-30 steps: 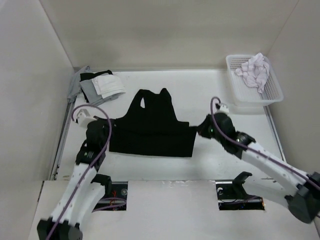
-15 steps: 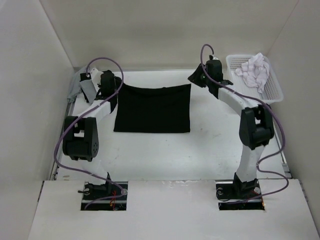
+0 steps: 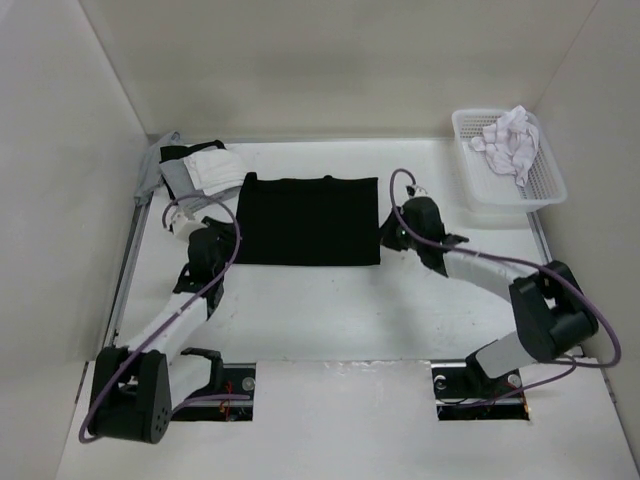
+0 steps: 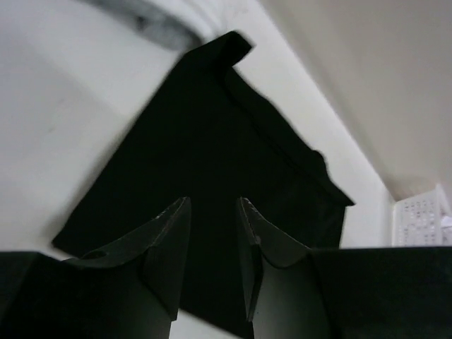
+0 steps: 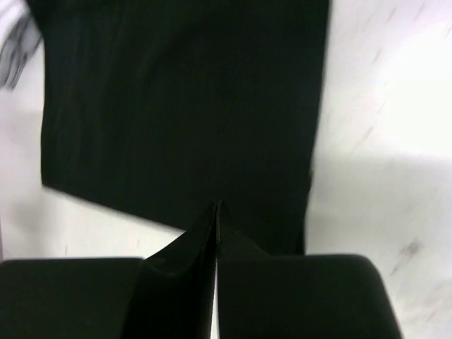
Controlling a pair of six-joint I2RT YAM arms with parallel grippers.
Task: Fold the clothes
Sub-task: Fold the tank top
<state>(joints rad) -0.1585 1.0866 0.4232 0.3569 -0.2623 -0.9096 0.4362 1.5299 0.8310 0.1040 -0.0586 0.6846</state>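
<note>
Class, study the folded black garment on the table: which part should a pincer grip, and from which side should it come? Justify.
Probably a near corner of the black garment, approached from its outer side, low along the table. It lies flat as a wide rectangle, so only edges offer something to pinch; the left pincer and right pincer flank its short sides.

Bright, even light fills the top view, with only faint, soft shadows along the edges of the black garment (image 3: pixel 308 222) and no glare. Both wrist views are softer. The table (image 5: pixel 395 106) right of the garment is streaked with motion blur, and the garment's surface sinks into near-featureless black.
</note>
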